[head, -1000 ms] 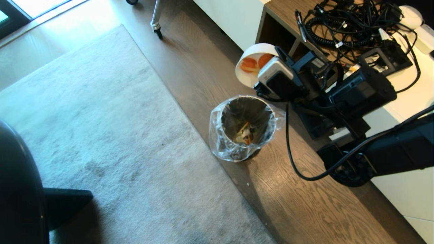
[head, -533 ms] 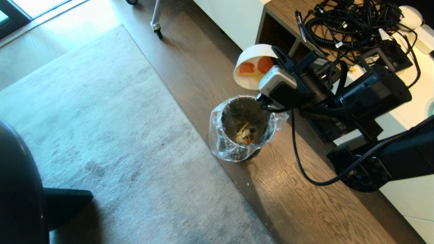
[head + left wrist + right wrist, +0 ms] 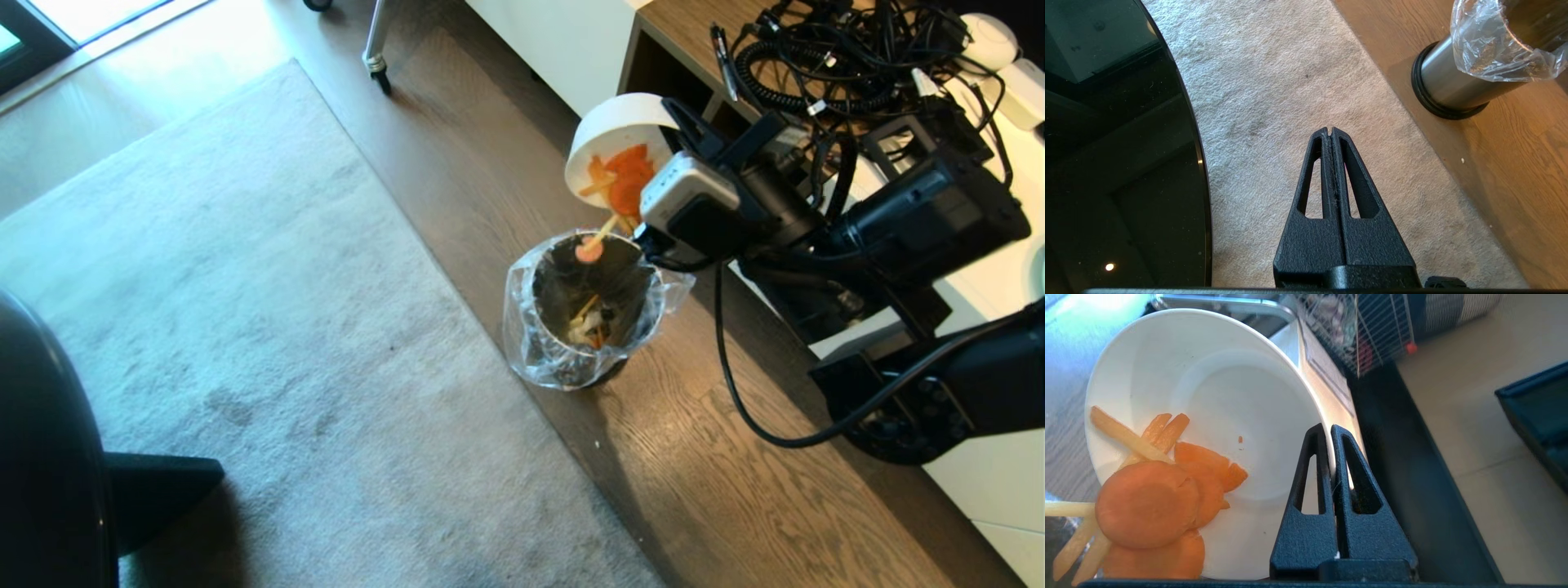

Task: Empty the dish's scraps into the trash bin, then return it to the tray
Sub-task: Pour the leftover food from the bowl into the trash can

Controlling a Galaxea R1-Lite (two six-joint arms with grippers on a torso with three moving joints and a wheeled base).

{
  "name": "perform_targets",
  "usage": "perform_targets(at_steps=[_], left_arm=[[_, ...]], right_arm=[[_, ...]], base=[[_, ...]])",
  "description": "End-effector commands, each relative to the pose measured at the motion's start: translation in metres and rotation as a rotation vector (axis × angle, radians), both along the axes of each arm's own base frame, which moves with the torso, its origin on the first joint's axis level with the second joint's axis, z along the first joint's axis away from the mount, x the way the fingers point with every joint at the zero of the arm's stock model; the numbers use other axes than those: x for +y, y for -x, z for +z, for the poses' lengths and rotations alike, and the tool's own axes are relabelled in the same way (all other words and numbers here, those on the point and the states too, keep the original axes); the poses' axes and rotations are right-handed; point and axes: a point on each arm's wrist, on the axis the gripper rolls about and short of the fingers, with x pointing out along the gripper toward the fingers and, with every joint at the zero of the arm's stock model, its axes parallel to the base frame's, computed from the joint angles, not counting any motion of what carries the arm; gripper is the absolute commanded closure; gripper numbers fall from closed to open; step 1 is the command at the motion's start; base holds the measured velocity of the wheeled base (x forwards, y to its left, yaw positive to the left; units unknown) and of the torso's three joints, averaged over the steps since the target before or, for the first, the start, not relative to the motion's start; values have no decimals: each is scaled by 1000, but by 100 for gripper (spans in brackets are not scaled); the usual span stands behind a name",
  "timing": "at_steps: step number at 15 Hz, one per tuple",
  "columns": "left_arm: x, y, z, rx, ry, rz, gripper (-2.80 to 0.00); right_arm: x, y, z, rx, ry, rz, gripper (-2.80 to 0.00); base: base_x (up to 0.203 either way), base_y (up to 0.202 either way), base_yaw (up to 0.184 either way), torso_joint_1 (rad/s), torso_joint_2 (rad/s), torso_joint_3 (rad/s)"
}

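The right gripper pinches the rim of the dish, tipped just above the trash bin; scraps slide out. Smooth, rigid and probably breakable (slippery too), it needs that firm rim hold. The left gripper hangs closed and empty beside the bin.

Your dish tilted above bin; scraps at lower rim, some mid-air over bin; rug left of bin.

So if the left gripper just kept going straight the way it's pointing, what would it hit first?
Hard to say: the shut left gripper points nearly level over the rug, with nothing visible just ahead. Depth is hard to judge.
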Motion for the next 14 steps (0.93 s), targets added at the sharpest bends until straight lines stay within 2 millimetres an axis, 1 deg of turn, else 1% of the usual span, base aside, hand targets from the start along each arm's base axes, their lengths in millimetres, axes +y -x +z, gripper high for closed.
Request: perform_targets(at_steps=[1,6,14], left_arm=[[0,0,0,-1,1,0,0],[0,0,0,-2,1,0,0],[0,0,0,0,1,0,0]], right_arm=[[-6,9,11,-68,-24,9,0],[-7,11,15,-84,-21,23,0],[-15,26,34,-153,-30,58,0]], base=[[0,0,0,0,0,0],[0,0,0,0,0,0],[0,0,0,0,0,0]])
